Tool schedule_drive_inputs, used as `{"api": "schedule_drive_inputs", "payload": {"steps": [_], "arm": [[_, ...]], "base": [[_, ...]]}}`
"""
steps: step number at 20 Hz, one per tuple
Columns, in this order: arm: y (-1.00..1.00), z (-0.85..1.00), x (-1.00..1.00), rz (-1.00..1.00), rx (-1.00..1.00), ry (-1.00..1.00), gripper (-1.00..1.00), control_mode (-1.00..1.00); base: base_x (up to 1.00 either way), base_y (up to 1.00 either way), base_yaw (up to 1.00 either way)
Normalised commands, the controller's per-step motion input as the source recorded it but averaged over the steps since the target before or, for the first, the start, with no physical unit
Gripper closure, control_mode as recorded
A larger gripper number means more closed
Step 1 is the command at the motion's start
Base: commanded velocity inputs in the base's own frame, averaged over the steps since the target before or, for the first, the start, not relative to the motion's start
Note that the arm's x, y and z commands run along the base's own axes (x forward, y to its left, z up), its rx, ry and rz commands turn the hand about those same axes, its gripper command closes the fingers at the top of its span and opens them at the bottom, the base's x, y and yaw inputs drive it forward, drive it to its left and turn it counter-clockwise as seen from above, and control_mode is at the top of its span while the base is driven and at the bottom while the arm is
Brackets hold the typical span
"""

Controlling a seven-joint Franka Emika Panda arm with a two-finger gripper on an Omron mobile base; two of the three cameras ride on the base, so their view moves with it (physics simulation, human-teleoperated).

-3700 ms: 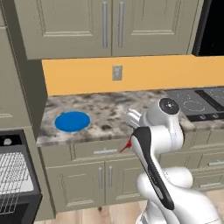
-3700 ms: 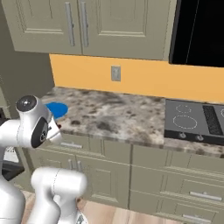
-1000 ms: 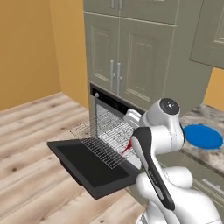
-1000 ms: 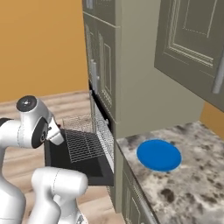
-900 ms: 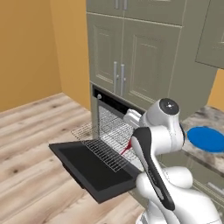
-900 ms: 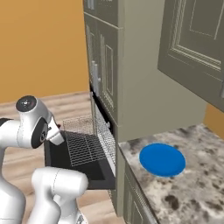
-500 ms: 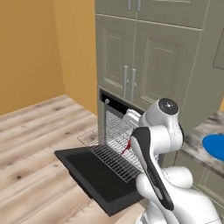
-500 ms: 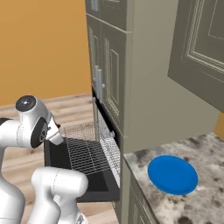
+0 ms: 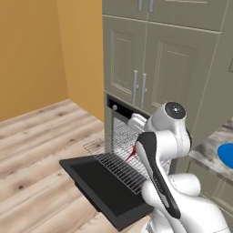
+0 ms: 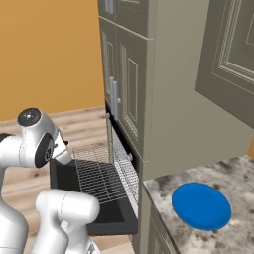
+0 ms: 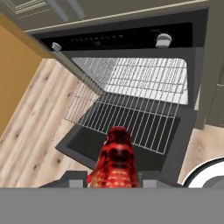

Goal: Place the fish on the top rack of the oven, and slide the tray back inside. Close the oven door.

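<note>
- Left of the tool, a warm-toned wooden plank floor (image 11: pixel 26 127) runs under a plain orange wall (image 9: pixel 32 50).
- The large flat black oven door (image 9: pixel 107 191) lies swung down and level, below and ahead of the tool.
- The thin silvery wire-grid top rack (image 11: pixel 127 118) stands pulled out over that door, just ahead of the tool; nothing lies on its bars.
- The two-finger tool (image 11: pixel 113 183) is pressed together on the small orange-red fish (image 11: pixel 114 159), pinched at the tool's tips, short of the rack's near edge and not touching it.
- In the left base view the fish (image 9: pixel 131 154) shows as a red sliver beside the white arm, above the rack (image 9: pixel 120 161).
- Beyond the rack, the black-fronted oven (image 11: pixel 131 37) gapes open, with round silver knobs on its control strip.
- Far right of the tool, a round blue plate (image 10: pixel 201 206) sits on the speckled stone counter (image 10: pixel 233 183).
</note>
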Motion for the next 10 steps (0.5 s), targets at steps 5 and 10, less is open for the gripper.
{"api": "schedule_drive_inputs", "payload": {"steps": [5, 10], "arm": [[0.04, -0.03, 0.12, 0.00, 0.00, 0.00, 1.00, -1.00], [0.22, -0.08, 0.17, -0.02, -0.01, 0.00, 1.00, -1.00]], "base": [[0.21, 0.01, 0.00], [0.00, 0.00, 0.00]]}}
